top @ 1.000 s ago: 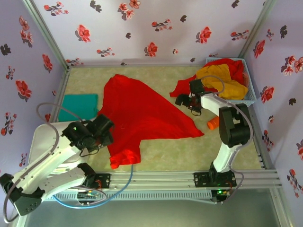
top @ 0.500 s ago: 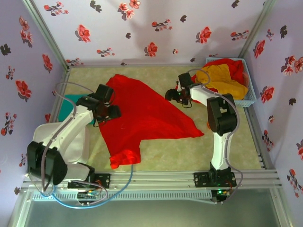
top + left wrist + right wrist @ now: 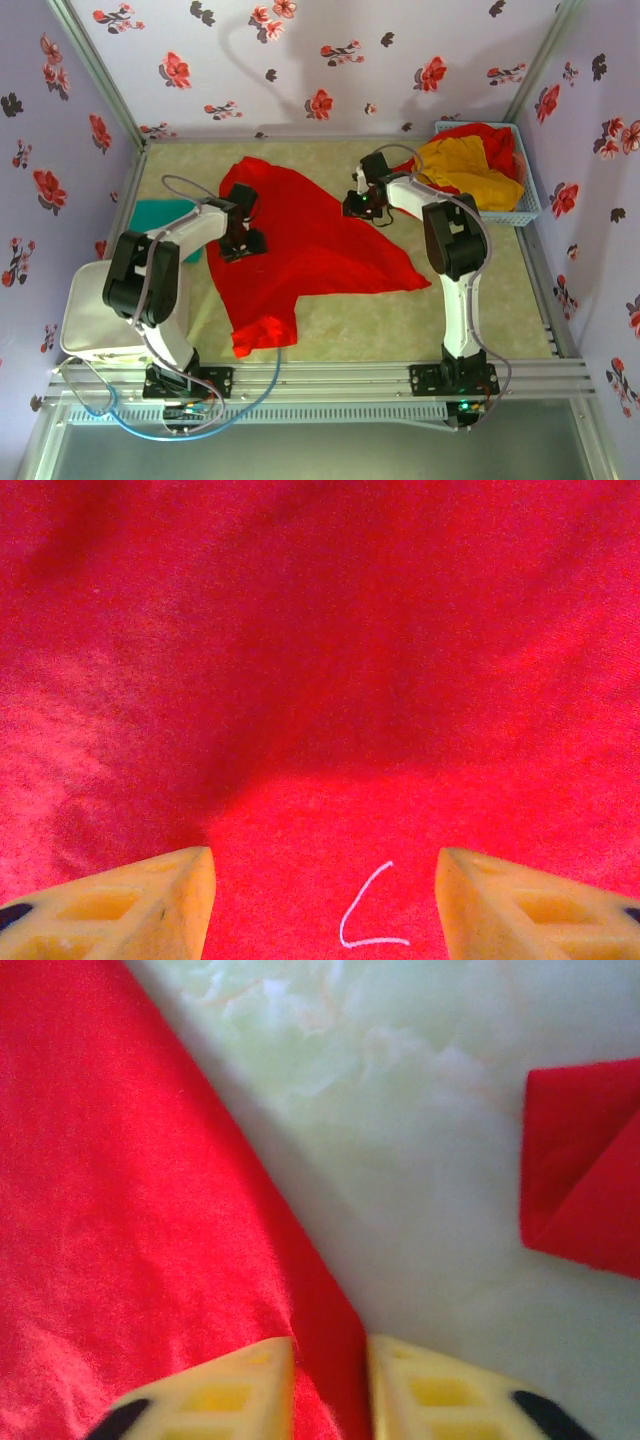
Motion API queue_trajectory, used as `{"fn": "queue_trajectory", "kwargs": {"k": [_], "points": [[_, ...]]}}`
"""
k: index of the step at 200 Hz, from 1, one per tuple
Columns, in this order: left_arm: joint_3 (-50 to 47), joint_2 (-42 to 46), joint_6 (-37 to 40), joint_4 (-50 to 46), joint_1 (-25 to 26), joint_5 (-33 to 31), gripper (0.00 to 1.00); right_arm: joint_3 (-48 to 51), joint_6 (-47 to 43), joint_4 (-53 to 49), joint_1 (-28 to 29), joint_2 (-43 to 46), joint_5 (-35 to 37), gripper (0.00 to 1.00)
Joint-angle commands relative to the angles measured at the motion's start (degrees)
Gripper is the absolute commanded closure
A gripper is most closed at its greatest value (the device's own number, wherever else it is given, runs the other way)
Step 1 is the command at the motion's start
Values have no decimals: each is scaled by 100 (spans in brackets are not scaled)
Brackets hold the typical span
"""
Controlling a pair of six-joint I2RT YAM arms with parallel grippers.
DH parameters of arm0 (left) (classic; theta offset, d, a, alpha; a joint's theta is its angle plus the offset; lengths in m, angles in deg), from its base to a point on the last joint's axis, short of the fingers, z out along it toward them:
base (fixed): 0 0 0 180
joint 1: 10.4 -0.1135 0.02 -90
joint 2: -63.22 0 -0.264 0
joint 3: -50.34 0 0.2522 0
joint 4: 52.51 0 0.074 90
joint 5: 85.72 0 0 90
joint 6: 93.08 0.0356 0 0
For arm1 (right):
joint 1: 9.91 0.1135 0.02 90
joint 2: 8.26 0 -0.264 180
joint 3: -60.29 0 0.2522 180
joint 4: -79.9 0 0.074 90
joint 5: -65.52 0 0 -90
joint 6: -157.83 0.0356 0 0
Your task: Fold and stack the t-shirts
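The red t-shirt [image 3: 300,235] lies spread across the middle of the table [image 3: 480,300], bunched up at its 6 o'clock corner. The right gripper [image 3: 358,207] is down on the shirt's 1 o'clock edge. Its wrist view shows the fingers [image 3: 230,1390] pinched nearly together with the hem caught between them. That grip on the border is probably there so this side can be lifted and pulled flat.

At the shirt's 9 o'clock side, the left gripper [image 3: 243,243] sits low over the cloth. Its fingers [image 3: 130,900] are well apart and hold nothing, with a loose white thread [image 3: 365,920] lying between them. It looks poised to take the opposite side.

The teal t-shirt [image 3: 160,215] rests folded at the table's 9 o'clock. The yellow t-shirt [image 3: 465,160] is heaped with more red cloth in the basket [image 3: 532,205] at 2 o'clock, not yet folded.
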State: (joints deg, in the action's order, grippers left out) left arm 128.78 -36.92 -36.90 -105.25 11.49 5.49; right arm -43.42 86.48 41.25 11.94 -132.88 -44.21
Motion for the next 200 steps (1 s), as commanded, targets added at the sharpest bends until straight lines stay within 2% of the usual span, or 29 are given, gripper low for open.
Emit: {"fn": "queue_trajectory", "kwargs": {"k": [1, 14, 39, 58, 98, 122, 140, 174, 200], "points": [[219, -159, 177, 119, -32, 87, 40, -49, -93, -200, 95, 89, 86, 88], [261, -291, 196, 119, -30, 87, 40, 24, -147, -198, 160, 238, 276, 100], [299, -475, 216, 163, -60, 87, 41, 281, -255, -189, 377, 641, 838, 100], [293, -529, 204, 215, -86, 85, 41, 535, -402, -351, 769, 1071, 1715, 100], [238, -555, 188, 310, -155, 86, 41, 1295, -687, -485, 2322, 2002, 3696, 100], [271, -632, 191, 329, -207, 89, 41, 1600, -739, -528, 3397, 2047, 4445, 100], [264, -662, 181, 377, -244, 81, 41, 1666, -583, -625, 4050, 1886, 4582, 100], [380, -760, 202, 372, -298, 87, 41, 1488, -262, -775, 4786, 1440, 4364, 70], [474, -661, 241, 305, -316, 89, 42, 1662, -43, -603, 4746, 1807, 4372, 50]]}}
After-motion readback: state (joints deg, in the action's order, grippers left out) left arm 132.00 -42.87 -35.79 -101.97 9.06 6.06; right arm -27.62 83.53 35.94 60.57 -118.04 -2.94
